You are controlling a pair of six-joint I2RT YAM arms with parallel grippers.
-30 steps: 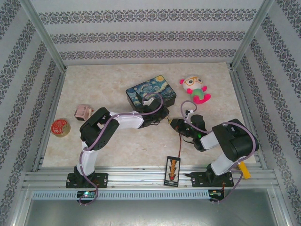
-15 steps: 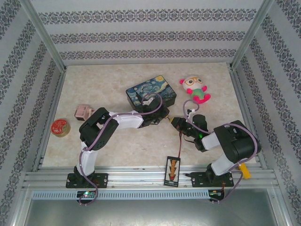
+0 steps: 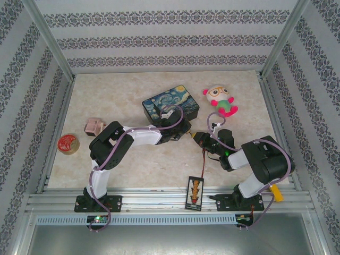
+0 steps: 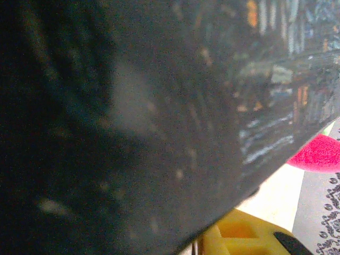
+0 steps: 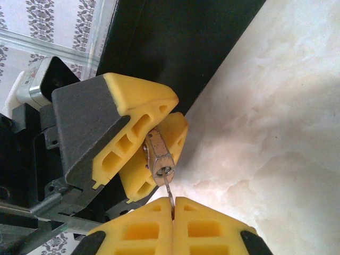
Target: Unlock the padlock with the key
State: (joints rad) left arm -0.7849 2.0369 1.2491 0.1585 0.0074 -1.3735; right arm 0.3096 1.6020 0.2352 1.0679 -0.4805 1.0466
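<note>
Right wrist view, item one: padlock [image 5: 158, 155], small, brass-coloured, centre of frame, its keyhole end facing the lower edge. Its shackle is hidden behind the yellow pads.

Item two: key [image 5: 168, 190], a thin silvery blade running from the keyhole down to the bottom edge. How deep it sits in the keyway cannot be told.

Item three: left claw [image 5: 178, 111], upper left of centre, jaws narrow and clamped on the padlock body from both sides.

Item four: right claw [image 5: 172, 202], bottom centre, pads pressed together with the key blade pinched in the seam.

Top external view: both claws meet mid-frame, left claw [image 3: 184, 133] and right claw [image 3: 197, 137] tip to tip, just below the painted box [image 3: 171, 103]. The padlock itself is too small to make out there.

Step in hand, as judged: key at or in the keyway, lock braced. The next move likely calls for seating the blade fully, then a wrist roll of the right claw while the left holds firm; the thin blade could slip or bend if it is off-axis.

Sundries on the desk [image 3: 159, 164]: plush toy [image 3: 220, 101] upper right, red tin [image 3: 68, 143] far left.
</note>
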